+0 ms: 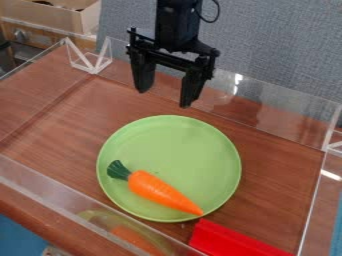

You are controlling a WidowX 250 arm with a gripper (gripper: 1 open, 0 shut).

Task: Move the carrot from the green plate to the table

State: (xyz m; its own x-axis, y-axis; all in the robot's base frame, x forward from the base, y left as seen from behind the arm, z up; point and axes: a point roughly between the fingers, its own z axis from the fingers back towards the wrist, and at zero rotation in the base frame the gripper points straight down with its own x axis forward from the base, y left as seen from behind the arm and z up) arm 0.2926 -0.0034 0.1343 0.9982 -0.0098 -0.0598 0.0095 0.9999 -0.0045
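The orange carrot (160,189) with its dark green top lies on the near-left part of the lime-green plate (187,140), its tip pointing to the lower right. The plate rests on the reddish-brown wood-grain table (67,115). My black gripper (164,88) hangs above the table just beyond the plate's far rim, pointing down. Its fingers (140,72) stand wide apart with nothing between them. It is well clear of the carrot.
A flat red block (241,241) lies at the near edge, right of the carrot's tip. Low clear acrylic walls (287,125) border the table. Cardboard boxes (60,15) stand behind the far left corner.
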